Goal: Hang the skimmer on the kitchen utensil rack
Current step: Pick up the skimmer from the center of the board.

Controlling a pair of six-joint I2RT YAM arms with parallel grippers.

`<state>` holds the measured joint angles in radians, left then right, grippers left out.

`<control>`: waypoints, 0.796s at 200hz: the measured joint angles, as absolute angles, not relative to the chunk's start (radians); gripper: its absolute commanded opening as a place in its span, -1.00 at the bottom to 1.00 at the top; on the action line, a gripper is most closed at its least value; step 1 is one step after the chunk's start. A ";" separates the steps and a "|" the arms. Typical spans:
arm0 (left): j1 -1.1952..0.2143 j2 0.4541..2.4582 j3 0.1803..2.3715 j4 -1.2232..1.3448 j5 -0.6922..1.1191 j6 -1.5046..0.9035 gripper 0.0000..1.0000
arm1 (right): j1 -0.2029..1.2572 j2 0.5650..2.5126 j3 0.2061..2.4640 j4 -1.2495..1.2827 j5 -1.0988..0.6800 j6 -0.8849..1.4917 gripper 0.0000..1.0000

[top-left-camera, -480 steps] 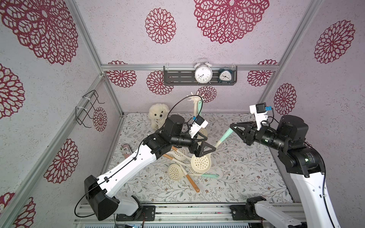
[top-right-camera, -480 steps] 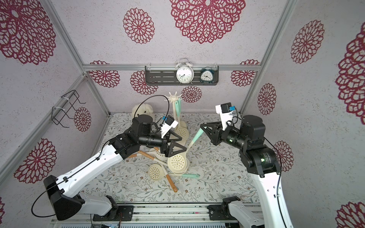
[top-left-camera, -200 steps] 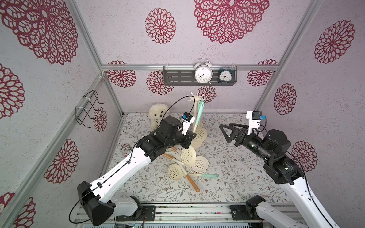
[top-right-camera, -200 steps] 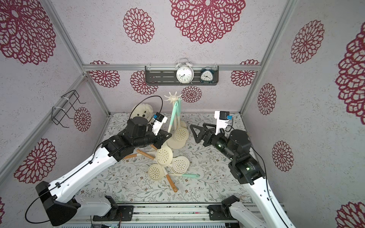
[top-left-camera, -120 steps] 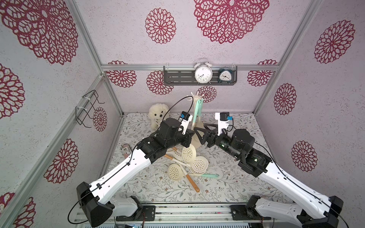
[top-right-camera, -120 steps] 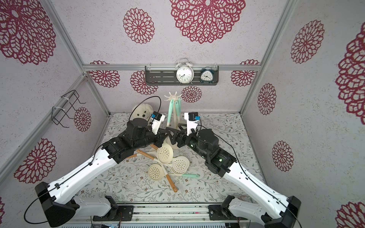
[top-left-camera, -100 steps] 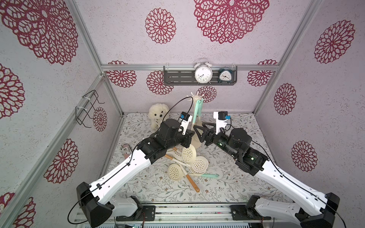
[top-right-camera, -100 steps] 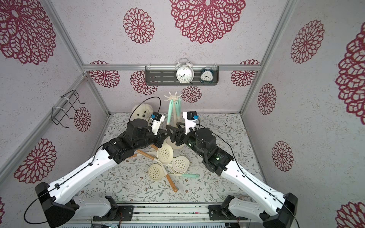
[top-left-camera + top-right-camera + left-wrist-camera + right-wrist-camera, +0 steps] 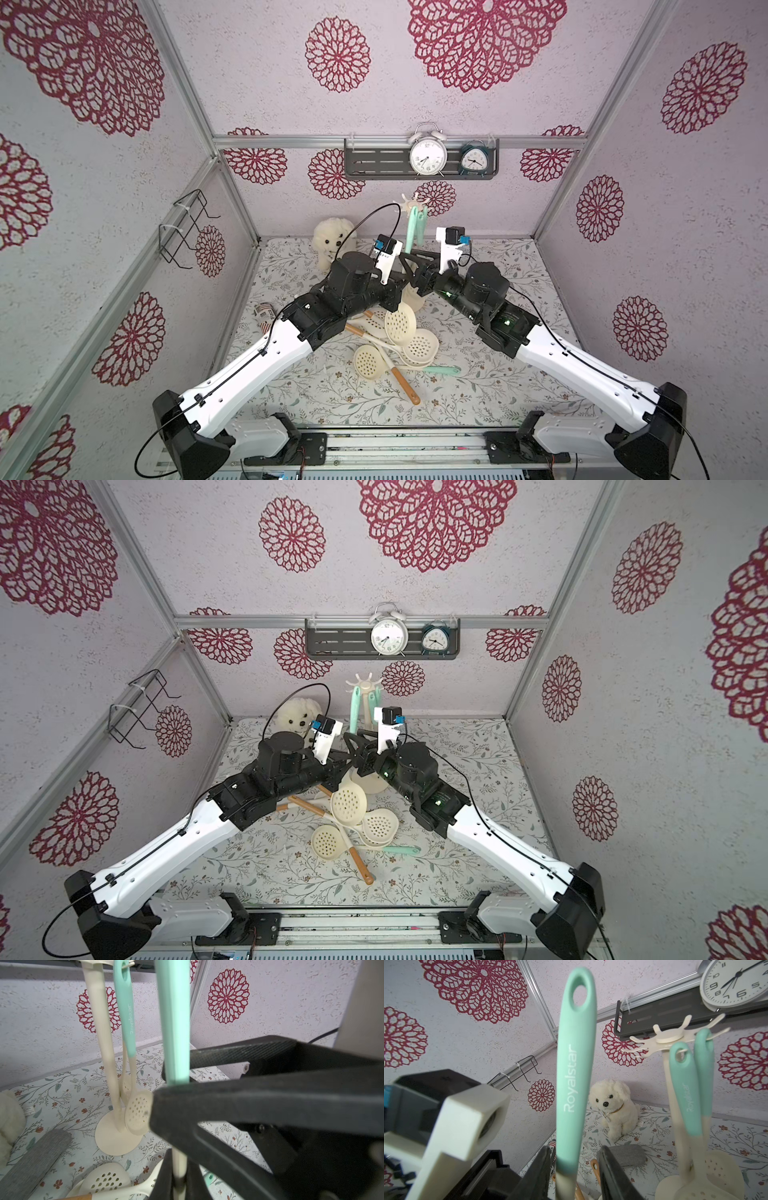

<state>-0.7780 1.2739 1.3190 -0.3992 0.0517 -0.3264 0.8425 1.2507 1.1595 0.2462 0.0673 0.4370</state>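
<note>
The skimmer [image 9: 575, 1068] has a mint handle with a hanging hole, a cream shaft and a perforated head [image 9: 400, 324]. It stands upright beside the kitchen utensil rack [image 9: 668, 1039], clear of its crown of hooks. My left gripper [image 9: 179, 1159] is shut on the cream shaft low down. My right gripper [image 9: 574, 1153] straddles the bottom of the mint handle with its jaws narrowed. One finger is nearly touching and a gap shows at the other. Two mint-handled skimmers [image 9: 685, 1088] hang on the rack [image 9: 411, 204].
Several more skimmers [image 9: 419, 347] lie heaped on the floral mat below the arms. A plush dog [image 9: 332, 245] and a grey pad [image 9: 623, 1155] sit at the back left. A dark shelf with two clocks [image 9: 419, 160] hangs above the rack. A black wire rack [image 9: 187, 232] is on the left wall.
My right arm has swung in from the right to the handle, and its jaws have narrowed around it. My left gripper keeps the skimmer upright beside the rack.
</note>
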 measured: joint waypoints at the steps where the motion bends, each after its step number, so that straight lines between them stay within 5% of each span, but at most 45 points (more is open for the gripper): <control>1: -0.778 1.274 1.319 -0.399 0.052 -0.326 -1.00 | 0.842 1.251 1.160 0.247 0.067 0.437 -0.27; 77: -0.781 1.269 1.309 -0.393 0.053 -0.333 -1.00 | 0.842 1.280 1.182 0.277 0.057 0.429 -0.53; 159: -0.781 1.269 1.300 -0.376 0.059 -0.351 -1.00 | 0.841 1.279 1.182 0.299 0.057 0.407 -0.41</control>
